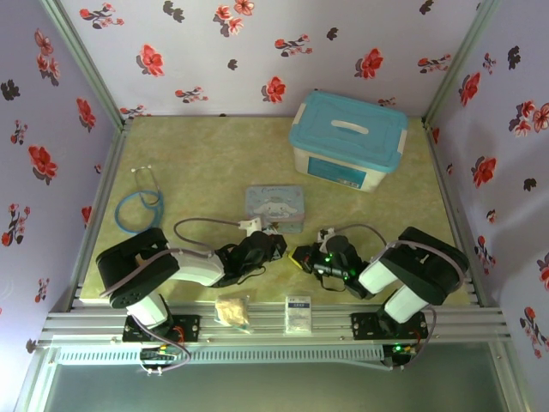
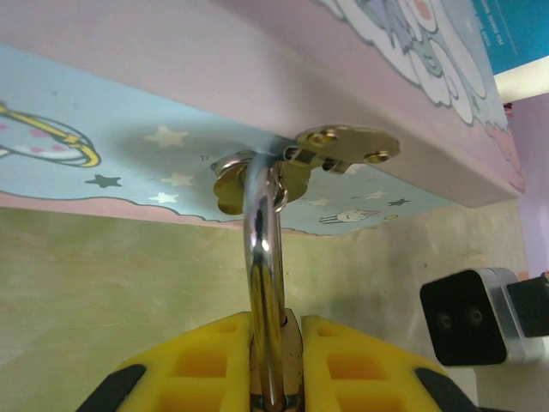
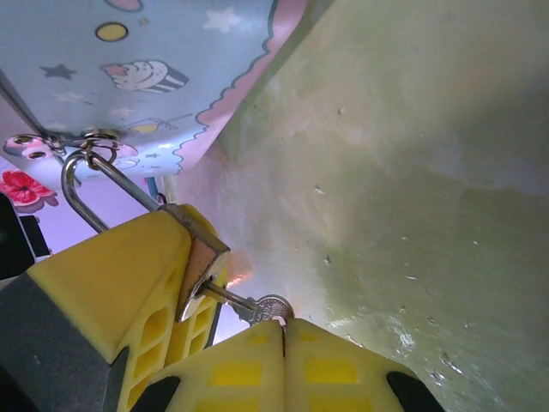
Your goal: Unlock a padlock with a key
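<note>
While clamped, the key [image 3: 230,298] points into the padlock [image 3: 201,262].

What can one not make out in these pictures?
- Body of the padlock: left wrist view, hidden between fingers of the left claw.
- Tip of the key: right wrist view, sunk in the padlock; turned or not, unclear.
- Both: top view, too small, crowded by the right claw.

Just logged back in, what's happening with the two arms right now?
The left pincer is shut on the padlock, whose shackle passes through the hasp of the blue tin. The right pincer grips the key, its blade inserted in the padlock's body. Whether the shackle has released is unclear.
</note>
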Robot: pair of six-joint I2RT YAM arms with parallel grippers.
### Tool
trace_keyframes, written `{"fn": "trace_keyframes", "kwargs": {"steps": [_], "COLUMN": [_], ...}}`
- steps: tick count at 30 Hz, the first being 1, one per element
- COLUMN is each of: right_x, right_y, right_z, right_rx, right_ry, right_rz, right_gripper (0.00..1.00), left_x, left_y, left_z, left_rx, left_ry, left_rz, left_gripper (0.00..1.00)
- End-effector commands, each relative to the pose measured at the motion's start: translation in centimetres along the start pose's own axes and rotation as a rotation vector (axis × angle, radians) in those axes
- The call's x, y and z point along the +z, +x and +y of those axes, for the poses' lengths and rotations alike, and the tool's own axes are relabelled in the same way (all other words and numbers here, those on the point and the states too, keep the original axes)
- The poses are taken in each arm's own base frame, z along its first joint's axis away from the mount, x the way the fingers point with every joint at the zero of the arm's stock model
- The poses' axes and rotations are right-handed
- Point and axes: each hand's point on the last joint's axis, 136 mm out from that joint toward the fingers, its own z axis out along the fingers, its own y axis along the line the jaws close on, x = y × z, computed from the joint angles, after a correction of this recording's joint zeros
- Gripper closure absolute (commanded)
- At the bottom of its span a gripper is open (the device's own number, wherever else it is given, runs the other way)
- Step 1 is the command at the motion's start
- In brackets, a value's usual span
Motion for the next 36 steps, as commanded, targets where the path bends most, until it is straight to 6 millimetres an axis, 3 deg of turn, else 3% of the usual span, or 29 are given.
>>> {"fn": "trace_keyframes", "kwargs": {"steps": [1, 5, 18, 29, 34, 36], "right_x": [-0.4, -0.5, -0.2, -0.3, -0.9, -1.3], "right_y": [-1.1, -1.5, -1.4, -1.1, -1.6, -1.6], "right_z": [2.8, 1.8, 2.6, 5.5, 4.6, 3.9], "right_rx": [-0.008, -0.006, -0.047, -0.133, -0.116, -0.130], "right_ry": [-0.124, -0.090, -0.082, -0.100, -0.098, -0.076], "right_rz": [-0.077, -0.109, -0.147, -0.159, -0.201, -0.209], "right_gripper": [1.00, 1.00, 1.00, 1.00, 1.00, 1.00], "left_x": [0.4, 0.5, 0.8, 0.9, 0.0, -0.2], "left_y": [0.4, 0.7, 1.3, 1.2, -0.2, -0.4], "left_z": [-0.5, 0.2, 0.8, -0.9, -2.0, -1.6], "left_rx": [-0.010, -0.008, -0.016, -0.081, -0.159, -0.122], "left_ry": [0.017, 0.000, -0.022, 0.051, 0.123, 0.083], "left_rz": [0.000, 0.008, 0.027, 0.035, 0.005, 0.000], "left_gripper": [1.00, 1.00, 1.00, 1.00, 1.00, 1.00]}}
